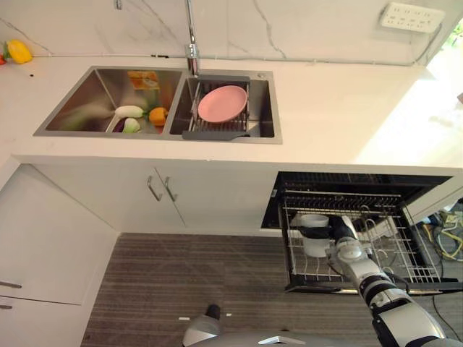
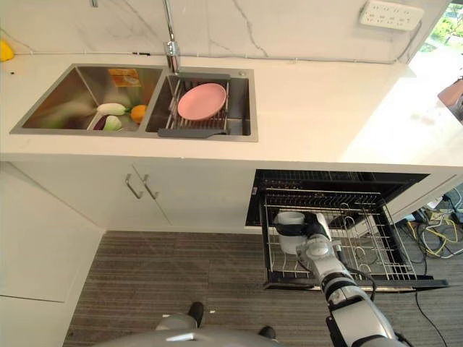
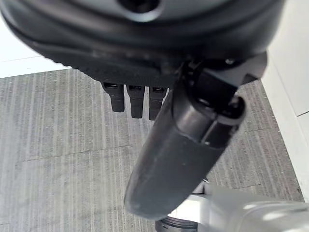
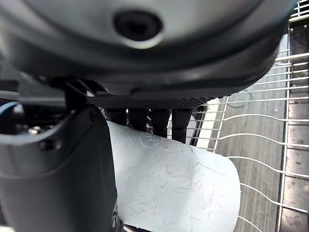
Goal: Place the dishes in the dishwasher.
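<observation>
One white cup [image 1: 314, 235] sat in the pulled-out rack [image 1: 405, 264] at lower right, the right hand [image 1: 340, 233] curled round it to set it upright, while the plate [image 1: 222, 103] waited in the sink [image 1: 101, 94].

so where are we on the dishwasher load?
Partway. The right hand is curled round a white cup in the pulled-out dishwasher rack, not yet let go. The pink plate is still in the sink's drying rack. The left hand hangs over the floor, holding nothing.
</observation>
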Robot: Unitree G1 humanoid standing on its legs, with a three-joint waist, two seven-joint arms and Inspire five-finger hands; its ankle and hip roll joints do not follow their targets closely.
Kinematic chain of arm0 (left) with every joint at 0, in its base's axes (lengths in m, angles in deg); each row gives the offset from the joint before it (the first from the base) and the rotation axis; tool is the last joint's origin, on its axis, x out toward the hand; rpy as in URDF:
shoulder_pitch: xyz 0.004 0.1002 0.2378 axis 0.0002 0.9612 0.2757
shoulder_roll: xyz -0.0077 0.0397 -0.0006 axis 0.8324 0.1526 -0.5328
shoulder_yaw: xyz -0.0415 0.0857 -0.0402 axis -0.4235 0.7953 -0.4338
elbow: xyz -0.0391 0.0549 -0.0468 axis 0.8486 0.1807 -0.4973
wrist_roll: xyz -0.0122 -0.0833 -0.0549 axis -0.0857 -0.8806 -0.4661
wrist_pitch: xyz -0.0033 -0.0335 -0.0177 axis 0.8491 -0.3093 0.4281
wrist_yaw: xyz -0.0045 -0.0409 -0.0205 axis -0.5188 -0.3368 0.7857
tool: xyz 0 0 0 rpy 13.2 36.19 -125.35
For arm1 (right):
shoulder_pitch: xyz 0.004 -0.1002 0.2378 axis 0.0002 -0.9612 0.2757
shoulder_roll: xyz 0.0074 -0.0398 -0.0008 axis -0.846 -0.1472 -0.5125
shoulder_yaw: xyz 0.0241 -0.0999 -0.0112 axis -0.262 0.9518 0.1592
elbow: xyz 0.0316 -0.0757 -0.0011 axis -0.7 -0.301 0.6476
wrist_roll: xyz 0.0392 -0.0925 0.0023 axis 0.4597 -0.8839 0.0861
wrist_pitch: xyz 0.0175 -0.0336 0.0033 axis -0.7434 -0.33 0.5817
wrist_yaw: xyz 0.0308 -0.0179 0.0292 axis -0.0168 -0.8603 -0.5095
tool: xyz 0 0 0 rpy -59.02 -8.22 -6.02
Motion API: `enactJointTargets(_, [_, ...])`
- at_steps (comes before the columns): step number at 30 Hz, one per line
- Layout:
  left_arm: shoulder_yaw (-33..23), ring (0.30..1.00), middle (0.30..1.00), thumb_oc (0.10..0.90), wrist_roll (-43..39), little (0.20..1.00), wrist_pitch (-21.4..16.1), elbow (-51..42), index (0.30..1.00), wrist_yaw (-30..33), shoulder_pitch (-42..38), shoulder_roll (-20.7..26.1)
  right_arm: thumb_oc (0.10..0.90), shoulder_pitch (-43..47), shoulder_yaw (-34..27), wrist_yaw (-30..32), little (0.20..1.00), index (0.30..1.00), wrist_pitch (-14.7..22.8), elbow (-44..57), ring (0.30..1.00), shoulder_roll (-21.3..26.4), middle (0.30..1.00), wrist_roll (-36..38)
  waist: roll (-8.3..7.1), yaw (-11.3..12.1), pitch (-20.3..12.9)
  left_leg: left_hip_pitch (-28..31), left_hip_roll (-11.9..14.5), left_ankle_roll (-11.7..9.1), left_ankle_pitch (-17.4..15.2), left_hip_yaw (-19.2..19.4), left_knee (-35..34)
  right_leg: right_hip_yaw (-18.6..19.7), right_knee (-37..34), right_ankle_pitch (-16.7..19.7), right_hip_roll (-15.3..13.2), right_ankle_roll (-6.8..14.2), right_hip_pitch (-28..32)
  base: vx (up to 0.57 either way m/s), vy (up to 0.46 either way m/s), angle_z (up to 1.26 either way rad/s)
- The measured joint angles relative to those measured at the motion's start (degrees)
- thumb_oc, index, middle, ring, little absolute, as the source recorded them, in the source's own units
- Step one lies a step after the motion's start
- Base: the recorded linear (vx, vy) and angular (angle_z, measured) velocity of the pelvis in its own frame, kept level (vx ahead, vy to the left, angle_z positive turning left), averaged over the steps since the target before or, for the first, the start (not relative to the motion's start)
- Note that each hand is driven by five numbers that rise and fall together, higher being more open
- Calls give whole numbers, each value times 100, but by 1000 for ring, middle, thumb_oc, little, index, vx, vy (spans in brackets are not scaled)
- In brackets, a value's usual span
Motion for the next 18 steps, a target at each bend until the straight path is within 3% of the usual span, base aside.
enactJointTargets(1, [47, 900, 900, 800, 24, 900, -11, -14, 900, 3, -94, 7, 574, 11, 15, -20, 561, 561, 1, -71, 561, -4, 561, -2, 5, -1, -3, 0, -1, 0, 0, -1, 0, 0, 1, 0, -1, 0, 1, 0, 0, 0])
enactJointTargets(2, [103, 900, 900, 800, 88, 900, -12, -39, 900, 1, -158, 15, 632, 63, 49, -49, 648, 648, -2, -182, 648, -5, 648, -5, 5, -10, -3, 0, 0, 0, 0, 0, 0, 1, 1, 0, -1, 0, 1, 0, 0, 0])
enactJointTargets(3, [103, 900, 900, 800, 133, 900, -25, -69, 900, 0, -208, 15, 800, 100, 53, -70, 900, 900, -12, -257, 900, -5, 900, -11, 3, -19, -4, 0, 0, 0, 0, 0, 0, 2, 2, 0, 0, 1, 0, 0, 0, 0])
enactJointTargets(18, [298, 900, 900, 800, 221, 900, -69, -162, 900, -8, -424, 27, 800, 338, 95, -110, 900, 900, -13, -328, 900, -6, 900, -122, 58, -265, -68, 29, 24, 5, -3, 76, -3, 73, 1, 16, 16, -24, -48, -1, 2, -2])
